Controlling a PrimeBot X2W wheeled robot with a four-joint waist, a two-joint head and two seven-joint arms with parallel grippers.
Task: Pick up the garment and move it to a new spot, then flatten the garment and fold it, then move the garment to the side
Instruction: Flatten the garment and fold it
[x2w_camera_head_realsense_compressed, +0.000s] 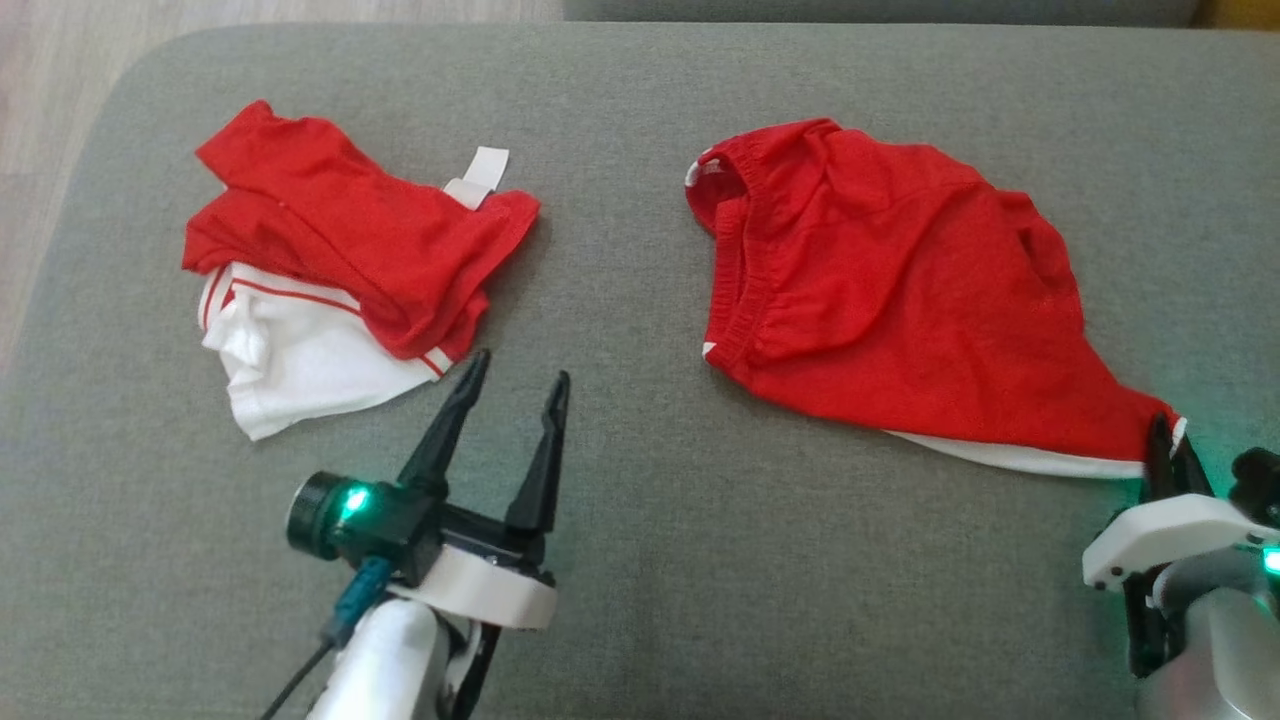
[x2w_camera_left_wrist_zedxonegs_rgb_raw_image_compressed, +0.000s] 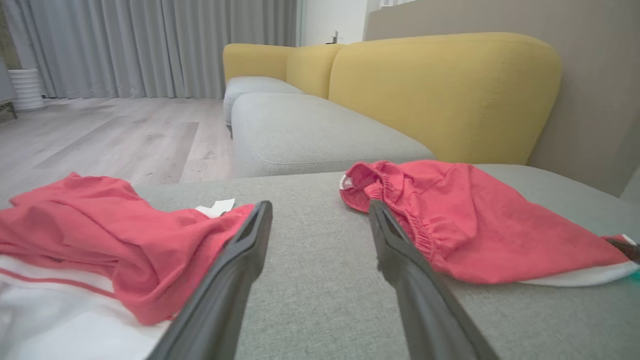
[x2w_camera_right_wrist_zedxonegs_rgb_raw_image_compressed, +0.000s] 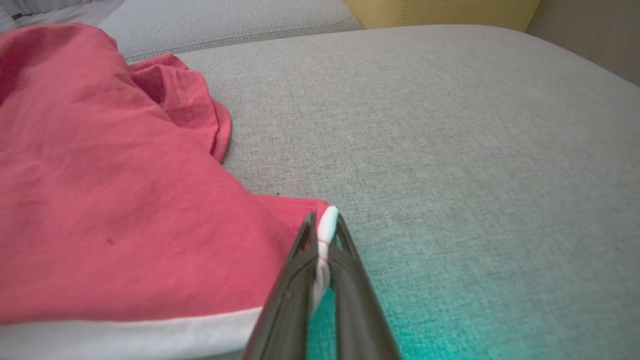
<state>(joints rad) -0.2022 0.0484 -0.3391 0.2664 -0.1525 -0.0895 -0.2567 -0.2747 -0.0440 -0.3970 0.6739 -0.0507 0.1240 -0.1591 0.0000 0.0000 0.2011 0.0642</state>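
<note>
Two garments lie on the grey cushion (x2w_camera_head_realsense_compressed: 640, 580). The one in hand is the red shorts (x2w_camera_head_realsense_compressed: 880, 290), spread ahead and to the left of the right end effector (x2w_camera_right_wrist_zedxonegs_rgb_raw_image_compressed: 322, 222). That end effector is pinched narrow on the very corner of the shorts' white hem (x2w_camera_head_realsense_compressed: 1020, 458), with only a sliver of fabric between its fingers. The left end effector (x2w_camera_head_realsense_compressed: 520, 368) stands wide and holds nothing. Its tips are just beside the other garment (x2w_camera_head_realsense_compressed: 330, 250), a crumpled red-and-white pile ahead and to its left.

The grip looks like the weak point. With so little cloth caught, a quick lift or a drag across the cushion could likely pull the hem free. A lift from one corner would probably let the shorts hang and bunch, which makes flattening harder. The open left end effector could also snag the wrong pile if it reaches forward.

The shorts' long axis runs diagonally from the pinched corner, away and leftward from the right end effector, to the elastic waistband (x2w_camera_head_realsense_compressed: 745, 270). The waistband end faces the left end effector's side.
</note>
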